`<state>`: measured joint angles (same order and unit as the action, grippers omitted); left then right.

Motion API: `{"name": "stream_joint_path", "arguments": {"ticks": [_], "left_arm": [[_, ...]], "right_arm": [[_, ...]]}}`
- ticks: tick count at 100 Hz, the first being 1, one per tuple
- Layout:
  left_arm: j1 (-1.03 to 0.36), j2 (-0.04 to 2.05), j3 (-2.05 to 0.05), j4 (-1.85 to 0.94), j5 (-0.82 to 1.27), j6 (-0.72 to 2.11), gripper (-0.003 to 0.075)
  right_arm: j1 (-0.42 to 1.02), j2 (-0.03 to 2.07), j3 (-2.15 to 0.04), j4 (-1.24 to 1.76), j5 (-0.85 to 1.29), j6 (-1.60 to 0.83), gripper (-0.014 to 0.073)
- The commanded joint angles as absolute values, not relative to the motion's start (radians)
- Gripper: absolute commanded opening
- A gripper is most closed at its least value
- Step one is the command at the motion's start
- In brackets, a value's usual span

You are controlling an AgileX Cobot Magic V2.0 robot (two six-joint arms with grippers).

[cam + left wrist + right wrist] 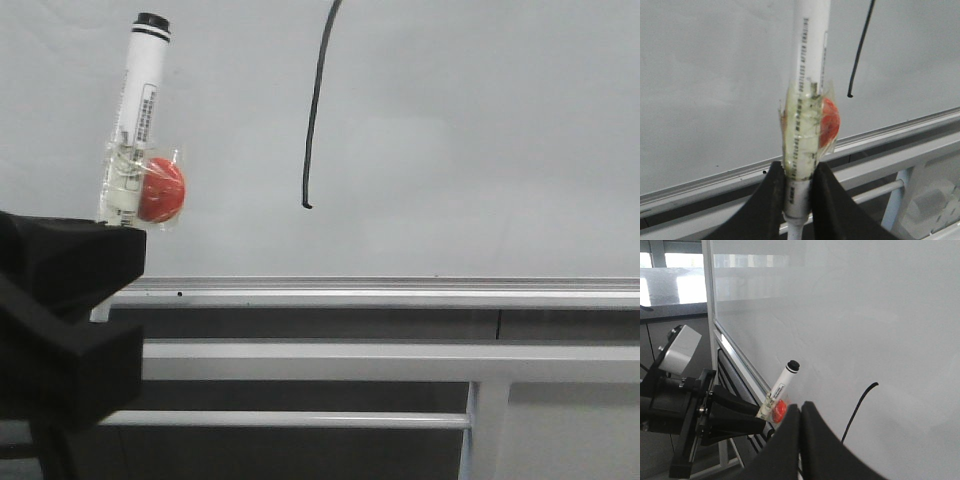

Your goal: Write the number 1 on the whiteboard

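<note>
Front view, far left: left end effector [100,235], a black blocky pair of fingers low at the left edge, pinching the lower barrel of the pen.
Pen: white cylindrical marker pen with a black end [133,125], standing almost upright at upper left, that end uppermost and apparently off the board; a red ball-like lump [161,190] is taped to its barrel with clear tape.
Board: large pale grey-white whiteboard [480,130], filling the upper frame, with a silver aluminium bottom rail [400,292] and white metal frame bars [320,360] below it.
Stroke: thin black near-vertical number 1 [313,110], centre-left of the frame, running off the top edge and ending in a small hook above the rail, well apart from the pen tip.
Left wrist view: black fingers [767,200] close tight on the pen, with the stroke to its upper right.
Right wrist view: right end effector [801,412] pressed together on nothing, near the board.
Progress: the stroke looks drawn, so the writing seems done.
Risk: any tilt of the pen toward the board could leave a stray mark beside the numeral.
Risk: the taped lump could slip in the grip and turn the pen.
Risk: the right end effector, close to the board, could smear wet ink.
</note>
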<state>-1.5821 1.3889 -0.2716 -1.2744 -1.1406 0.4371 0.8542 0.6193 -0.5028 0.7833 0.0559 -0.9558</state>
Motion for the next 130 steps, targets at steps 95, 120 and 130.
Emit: {"name": "stream_joint_path", "arguments": {"ticks": [95,120,130], "left_arm": [[-1.348,1.373,-0.35,-1.164,-1.328,0.329,-0.002],[-1.341,1.373,-0.35,-1.16,-1.333,0.329,-0.002],[-1.318,1.373,-0.35,-1.157,-1.322,0.329,-0.002]], "right_arm": [[0.85,0.613,-0.53,0.777,-0.039,-0.965,-0.0063],[0.85,0.613,-0.53,0.777,-0.037,-0.965,-0.0063],[0.85,0.613,-0.53,0.777,-0.037,-0.965,-0.0063]]}}
